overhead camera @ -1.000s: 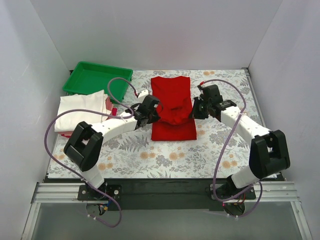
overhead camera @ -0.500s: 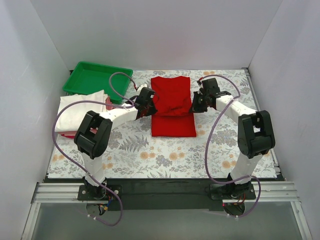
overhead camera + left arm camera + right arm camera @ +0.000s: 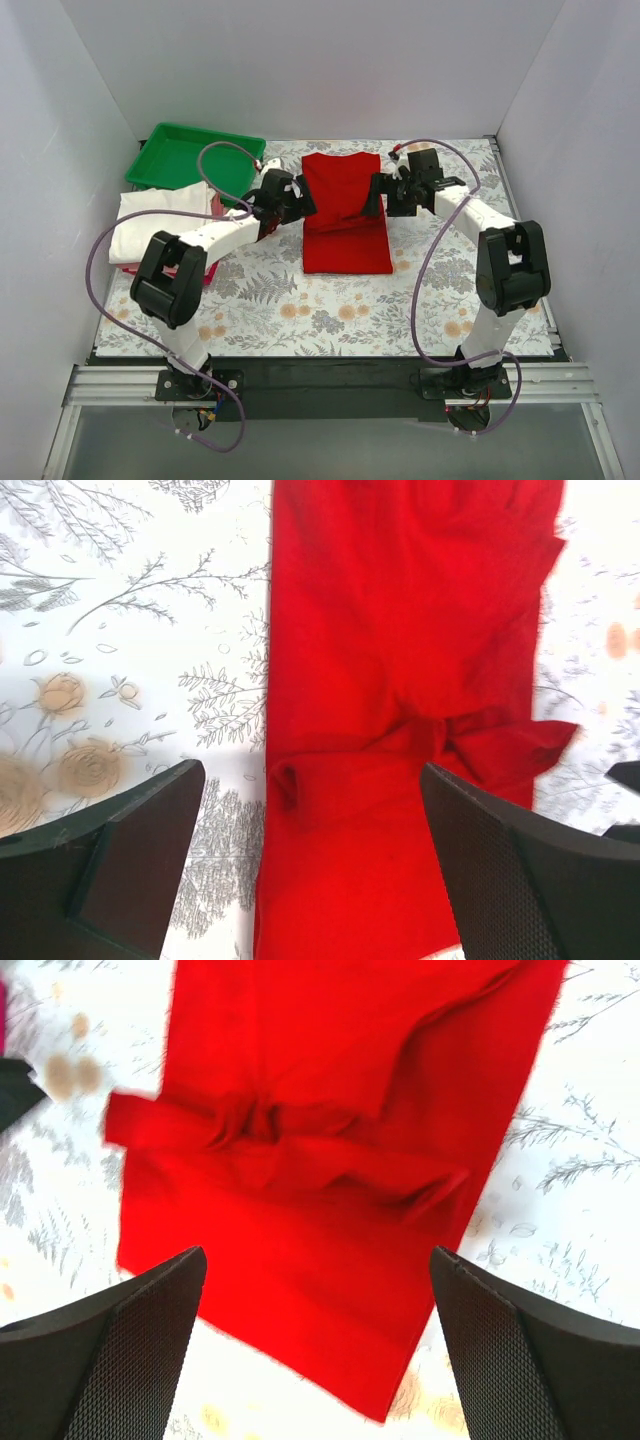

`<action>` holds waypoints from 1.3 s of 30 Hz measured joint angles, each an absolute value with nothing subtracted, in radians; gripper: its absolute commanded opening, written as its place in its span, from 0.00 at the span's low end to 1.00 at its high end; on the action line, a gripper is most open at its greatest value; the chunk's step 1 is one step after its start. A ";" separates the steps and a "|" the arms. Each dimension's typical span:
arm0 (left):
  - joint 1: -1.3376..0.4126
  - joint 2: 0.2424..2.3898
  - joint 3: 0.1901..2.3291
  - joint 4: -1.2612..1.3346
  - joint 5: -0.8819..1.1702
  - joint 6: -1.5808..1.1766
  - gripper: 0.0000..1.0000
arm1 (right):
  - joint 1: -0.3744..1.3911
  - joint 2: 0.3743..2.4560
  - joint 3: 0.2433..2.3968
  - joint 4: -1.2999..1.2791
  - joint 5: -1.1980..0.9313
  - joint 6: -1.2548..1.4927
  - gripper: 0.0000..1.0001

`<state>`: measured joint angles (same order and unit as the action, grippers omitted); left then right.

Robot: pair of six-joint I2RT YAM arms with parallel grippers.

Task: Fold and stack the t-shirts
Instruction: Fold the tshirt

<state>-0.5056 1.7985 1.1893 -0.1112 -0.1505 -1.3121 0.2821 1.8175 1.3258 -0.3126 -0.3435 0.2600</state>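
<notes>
Here, the left gripper (image 3: 296,199) and right gripper (image 3: 381,196) both gape wide, empty, flanking the red t-shirt (image 3: 345,222).

Readable text, labels, brands, numbers, signs: none in any view.
Red t-shirt (image 3: 345,210): plain cloth, no print that can be made out.
Green tray (image 3: 190,158), left of the red t-shirt: plain plastic.
Counter cover (image 3: 330,310), under the red t-shirt: floral pattern only, no lettering.
</notes>
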 measured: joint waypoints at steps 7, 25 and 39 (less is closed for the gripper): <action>-0.501 1.515 0.984 -0.084 -0.177 -1.364 0.91 | 0.366 1.617 1.125 -0.250 -0.409 0.223 0.98; -0.488 1.194 0.730 -0.099 -0.385 -1.437 0.93 | 0.522 1.924 1.227 -0.097 -0.442 0.206 0.98; -0.389 1.343 0.726 0.078 -0.323 -1.415 0.94 | 0.469 2.022 1.423 -0.048 -0.349 0.197 0.98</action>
